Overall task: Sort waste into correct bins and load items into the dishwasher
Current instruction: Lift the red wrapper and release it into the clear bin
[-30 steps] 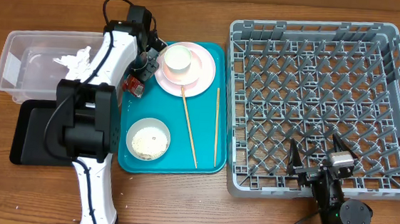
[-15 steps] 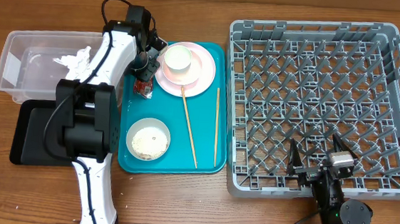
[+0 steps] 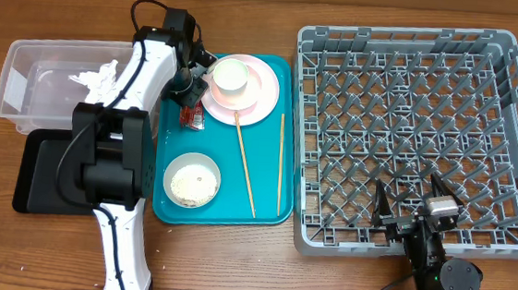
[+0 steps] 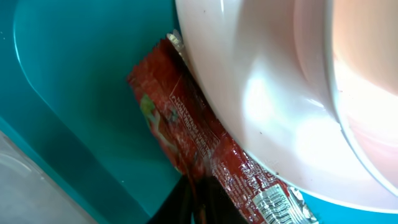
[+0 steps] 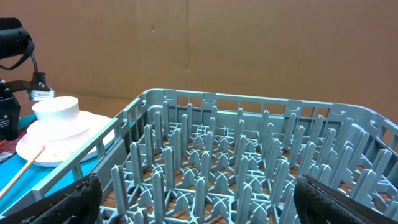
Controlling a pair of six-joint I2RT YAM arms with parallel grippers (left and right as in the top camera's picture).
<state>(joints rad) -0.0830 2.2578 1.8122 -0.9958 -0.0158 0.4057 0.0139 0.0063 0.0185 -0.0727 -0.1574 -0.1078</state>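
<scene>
In the left wrist view we see two dark fingers at the bottom edge, touching the near part of the packet. The left gripper now grips it. The packet lies on the teal tray, its long side pushed against the rim of the plate and partly under it.

A second ago we saw the packet at the teal tray's left edge, and half a second ago it was midway. Now it touches the plate, so it has shifted right, and the left gripper with it.

The cup stands on the plate. Nearer the robot on the teal tray, the bowl holds rice. Two chopsticks lie to its right, one with its tip on the plate. Left of the teal tray, the tub holds the napkin, and the black tray sits just beside the tub. None of these has moved.

The right gripper hangs over the near edge of the rack, fingers spread wide and holding nothing, as before.
</scene>
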